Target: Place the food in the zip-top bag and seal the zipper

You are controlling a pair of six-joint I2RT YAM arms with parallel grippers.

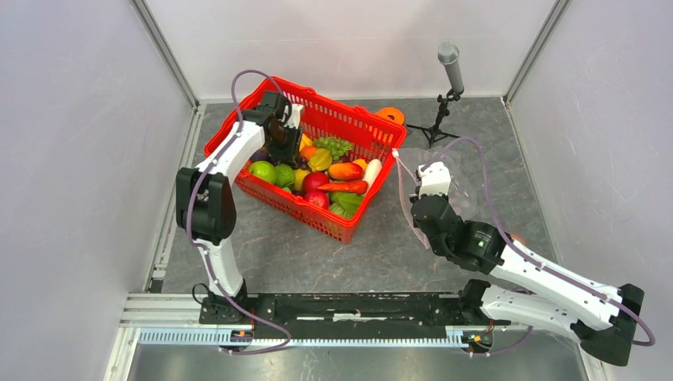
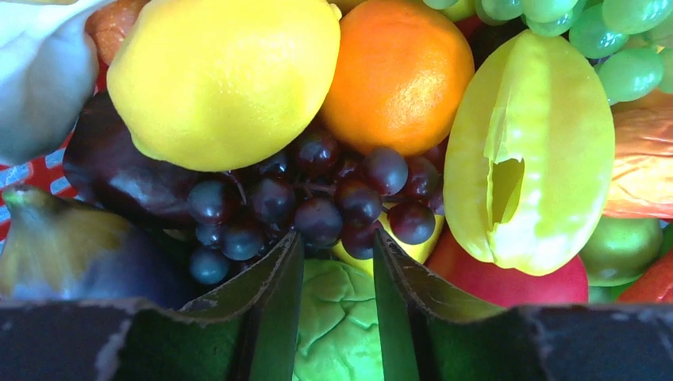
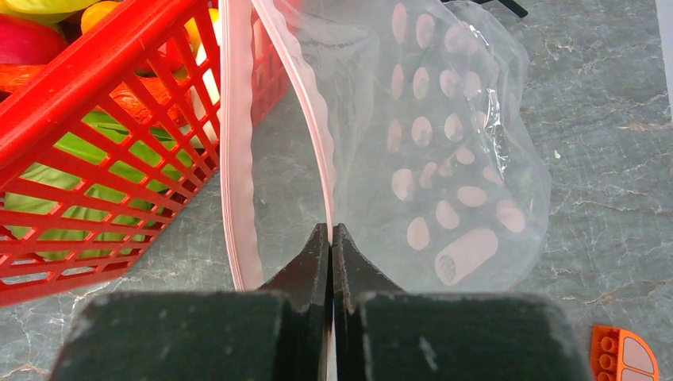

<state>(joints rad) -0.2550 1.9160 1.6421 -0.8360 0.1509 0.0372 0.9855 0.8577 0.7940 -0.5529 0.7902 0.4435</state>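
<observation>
Top external view: finds the left pincer (image 1: 287,149) low inside the red mesh basket (image 1: 317,216), among the food (image 1: 333,178), and the right pincer (image 1: 414,169) just past the basket's right wall, at the zip-top bag (image 1: 452,178), all over a grey tabletop (image 1: 317,254). Left wrist view: shows that pincer's fingers (image 2: 278,302) spread and gripping nothing, with a bunch of purple grapes (image 2: 317,198) dead ahead, just beyond the tips, a lemon (image 2: 222,75) and an orange (image 2: 397,71) behind it, a yellow star fruit (image 2: 532,151) off to the right, and a lumpy green piece (image 2: 337,317) low in the gap. Puts the bunch's long axis crosswise to the fingers and wider than the gap, so probably calls for a short advance and a bite on the middle of the cluster. Right wrist view: shows the right pincer pressed together on one lip of the zipper (image 3: 321,159), with the other lip apart to the left, nearer the basket, and the mouth gaping. Reads as the pick-up step, with no food visible in the bag. Leaves the left arm nearer the food and the right nearer the bag; means a carry rightward over the basket wall to the held-open mouth. Risks glossy grapes slipping, or the free lip folding shut.
</observation>
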